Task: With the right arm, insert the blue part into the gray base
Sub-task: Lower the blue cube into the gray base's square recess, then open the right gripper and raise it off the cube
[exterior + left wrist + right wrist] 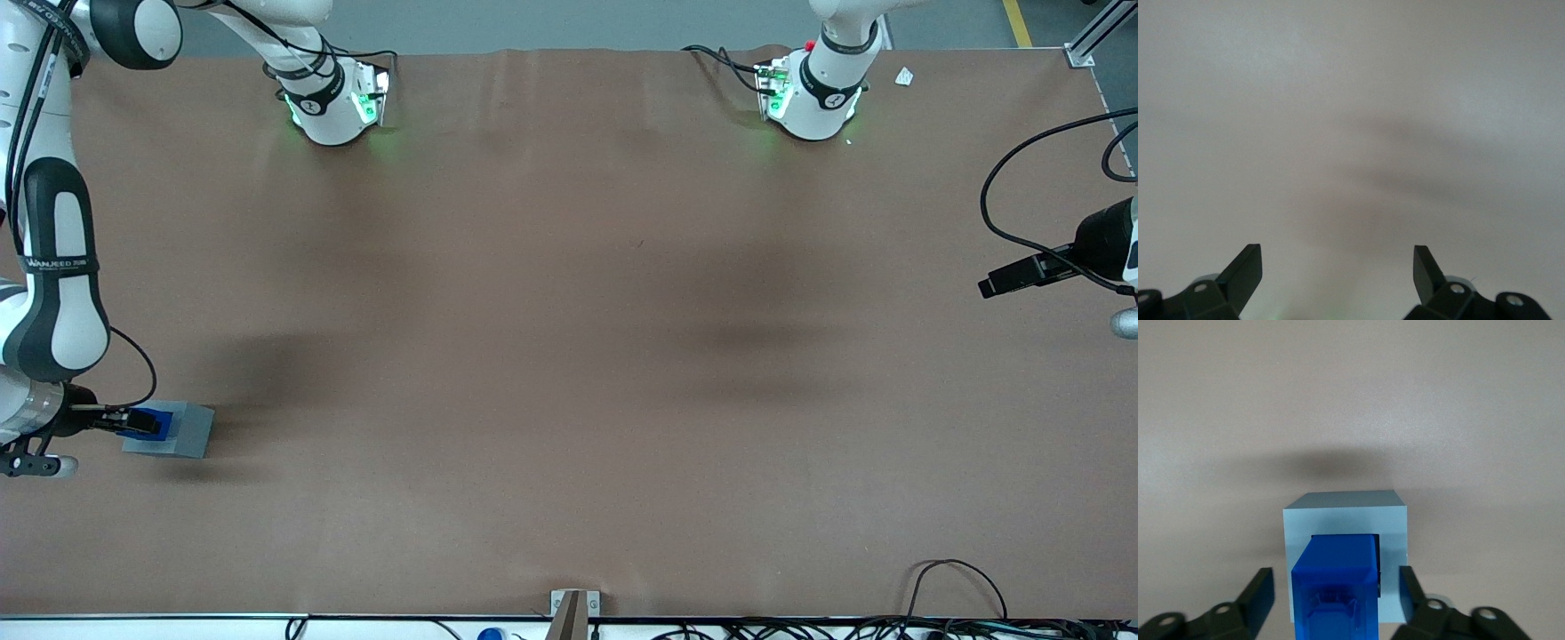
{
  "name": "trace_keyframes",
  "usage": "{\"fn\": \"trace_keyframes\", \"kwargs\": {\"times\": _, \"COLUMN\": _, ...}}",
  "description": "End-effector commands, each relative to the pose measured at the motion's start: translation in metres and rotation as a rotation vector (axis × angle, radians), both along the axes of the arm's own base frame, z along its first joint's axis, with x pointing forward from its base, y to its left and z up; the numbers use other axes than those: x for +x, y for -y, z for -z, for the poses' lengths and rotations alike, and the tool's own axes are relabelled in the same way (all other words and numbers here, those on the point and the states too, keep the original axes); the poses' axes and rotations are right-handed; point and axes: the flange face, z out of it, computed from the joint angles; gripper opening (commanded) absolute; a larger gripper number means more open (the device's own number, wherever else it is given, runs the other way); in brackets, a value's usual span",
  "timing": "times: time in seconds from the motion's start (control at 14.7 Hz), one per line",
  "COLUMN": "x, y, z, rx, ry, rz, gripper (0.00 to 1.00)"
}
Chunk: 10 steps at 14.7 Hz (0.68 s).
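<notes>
Desk (569,356), brown and matte, wide and mostly bare, shadowed in patches; cables along the edge nearest the front camera, strip of gray floor with a yellow line past the arm mounts.

Right arm (53,293) bent down at the working end of the desk, wrist low over the parts.

Gray base (1345,520) flat on the desk directly under the hand (1336,590), square recess facing up. Blue part (1336,587) standing in that recess between the two fingers (1261,593), upper body rising above the base's top face (how deep it sits cannot be read from here).

Fingers spread, with a visible gap on each side of the blue part; no contact seen in the wrist view.

Step in hand, as a judgement: insertion at or near its end, part placed and let go. Next move likely a straight lift of the hand clear of the block without brushing it; perhaps a downward press first, if not fully seated. Risk: a finger catching the block on the way up and tipping it out.
</notes>
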Motion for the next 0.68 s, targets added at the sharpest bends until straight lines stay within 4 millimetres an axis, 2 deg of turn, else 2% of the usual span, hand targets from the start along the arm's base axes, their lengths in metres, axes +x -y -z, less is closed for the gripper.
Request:
{"fn": "trace_keyframes", "kwargs": {"times": 0.0, "x": -0.001, "y": -0.001, "z": -0.004, "rx": 0.022, "ry": 0.013, "rz": 0.005, "gripper": 1.0}}
{"fn": "trace_keyframes", "kwargs": {"times": 0.27, "x": -0.001, "y": -0.001, "z": -0.015, "rx": 0.022, "ry": 0.018, "rz": 0.001, "gripper": 1.0}}
{"fn": "trace_keyframes", "kwargs": {"times": 0.48, "x": -0.012, "y": -0.009, "z": -0.058, "rx": 0.047, "ry": -0.03, "rz": -0.009, "gripper": 1.0}}
{"fn": "trace_keyframes", "kwargs": {"times": 0.61, "x": -0.022, "y": -0.016, "z": -0.098, "rx": 0.058, "ry": -0.046, "rz": -0.018, "gripper": 1.0}}
